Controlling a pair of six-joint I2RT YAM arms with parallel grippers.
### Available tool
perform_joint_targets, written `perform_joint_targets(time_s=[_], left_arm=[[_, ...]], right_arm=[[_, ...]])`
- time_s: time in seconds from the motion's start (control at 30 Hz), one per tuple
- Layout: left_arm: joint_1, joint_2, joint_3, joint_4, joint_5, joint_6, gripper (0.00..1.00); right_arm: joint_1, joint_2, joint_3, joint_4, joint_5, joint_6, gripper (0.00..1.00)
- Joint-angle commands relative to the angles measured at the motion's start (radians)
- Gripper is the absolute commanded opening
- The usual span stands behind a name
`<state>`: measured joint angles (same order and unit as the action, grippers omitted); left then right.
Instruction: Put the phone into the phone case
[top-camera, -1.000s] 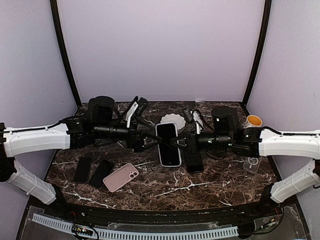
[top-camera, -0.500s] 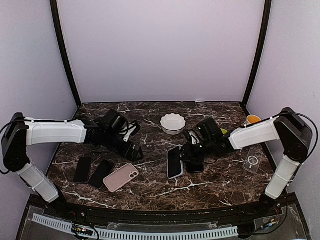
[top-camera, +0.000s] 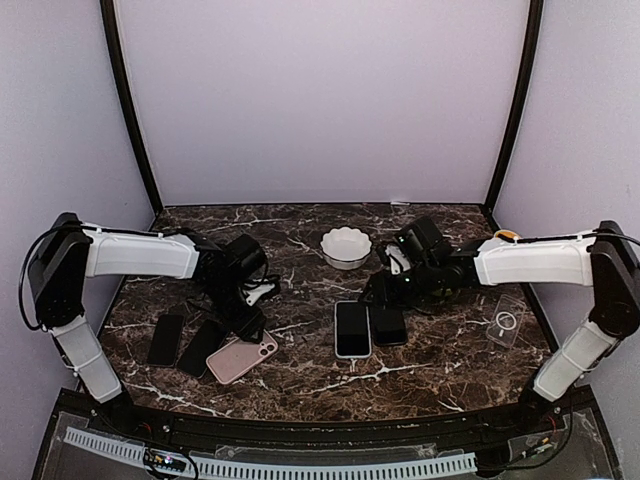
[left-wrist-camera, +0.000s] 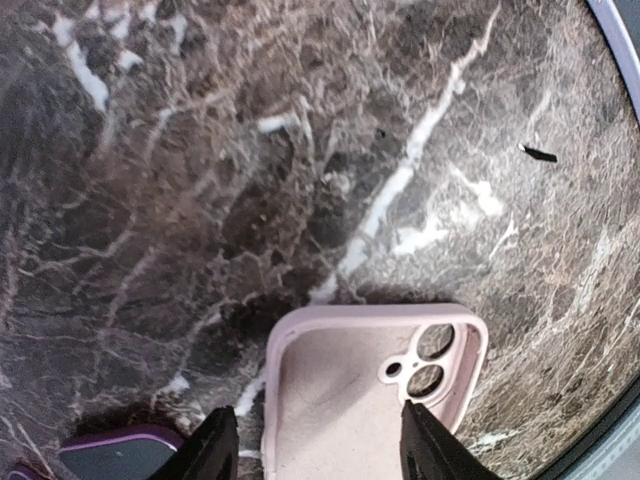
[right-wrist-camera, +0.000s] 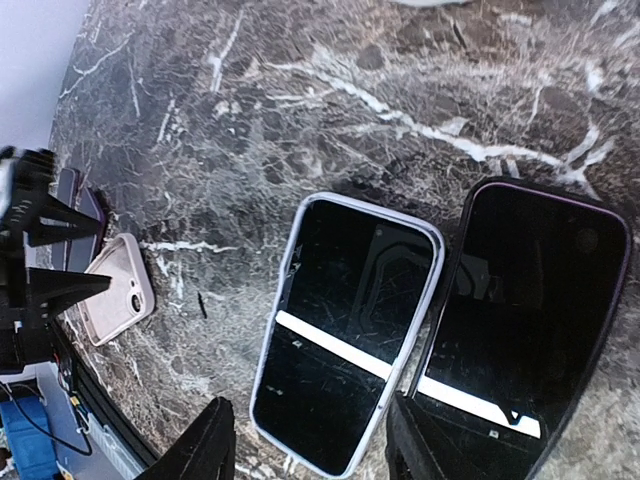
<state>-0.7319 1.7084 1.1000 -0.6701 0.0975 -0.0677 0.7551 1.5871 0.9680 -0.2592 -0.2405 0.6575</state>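
Top external view: the left gripper (top-camera: 250, 322) is seen low over the far end of the pink phone case (top-camera: 243, 358), which lies on the marble table (top-camera: 320, 385) just beside a pair of dark handsets (top-camera: 202, 346). The right gripper (top-camera: 380, 297) is held over the far ends of the white-rimmed phone (top-camera: 352, 328) and a black phone (top-camera: 388, 325). These 2 lie flat side by side, well apart from the case. How far either tool is spread cannot be told from here.

Left wrist view: the 2 fingers (left-wrist-camera: 214, 452) are shown spread wide with nothing gripped. The case is framed between them, its raised rim and 2 camera openings facing up. Whether it is touched cannot be judged.

Right wrist view: the fingers (right-wrist-camera: 206, 446) are likewise spread and empty. The white-rimmed phone is shown screen up between them, just beside the black phone, with the case far off to the left.
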Motion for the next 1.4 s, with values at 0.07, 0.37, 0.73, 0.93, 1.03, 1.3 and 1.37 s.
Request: perform_joint_targets(time_s=[0.07, 0.37, 0.73, 0.93, 1.03, 1.3, 1.37], left_arm=[[0.002, 0.048, 0.012, -0.094, 0.040, 0.058, 0.51], [0.001, 0.037, 0.007, -0.032, -0.004, 0.011, 0.00], [-0.168, -0.317, -0.096, 0.363, -0.279, -0.225, 0.00], [-0.231, -0.381, -0.126, 0.550, -0.380, -0.319, 0.00], [-0.243, -0.399, -0.127, 0.575, -0.355, -0.326, 0.00], [-0.251, -0.456, -0.193, 0.641, -0.244, -0.361, 0.00], [-0.251, -0.453, -0.200, 0.657, -0.185, -0.351, 0.00]], right_arm=[[0.026, -0.069, 0.007, -0.096, 0.101, -0.026, 0.53], [0.086, -0.118, 0.062, -0.194, 0.238, -0.036, 0.53], [0.299, -0.139, 0.110, 0.134, 0.279, -0.094, 0.55], [0.351, -0.068, 0.098, 0.417, 0.182, -0.076, 0.68], [0.351, -0.035, 0.115, 0.419, 0.193, -0.078, 0.65], [0.325, -0.079, 0.073, 0.395, 0.203, -0.062, 0.00], [0.305, -0.115, 0.046, 0.372, 0.157, -0.052, 0.00]])
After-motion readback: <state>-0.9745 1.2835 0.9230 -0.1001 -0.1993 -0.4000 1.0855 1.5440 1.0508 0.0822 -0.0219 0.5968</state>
